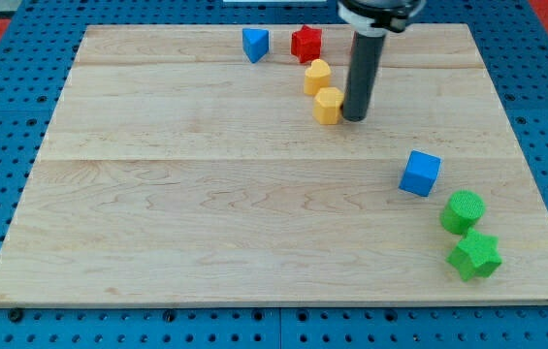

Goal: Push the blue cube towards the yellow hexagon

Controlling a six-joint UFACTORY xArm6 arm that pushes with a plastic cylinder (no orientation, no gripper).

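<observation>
A: One rod is all I'm seeing for an end effector, no jaws, so it's holding nothing. It's hanging straight down from the view's top, upright. My tip (pixel 354 117) is sitting on the table (pixel 206 213), just right of the yellow hexagon (pixel 328 106), touching or nearly, can't tell which.

B: Blue cube (pixel 419 174)?

A: It's lying well apart from my tip, lower right. The green cylinder (pixel 463 211) and green star (pixel 474 256) are sitting just below-right of it.

B: Others?

A: A second yellow block (pixel 317 77) is sitting just above-left of the hexagon. The red star (pixel 306 43) and blue triangle (pixel 255 44) are lying near the top edge.
</observation>
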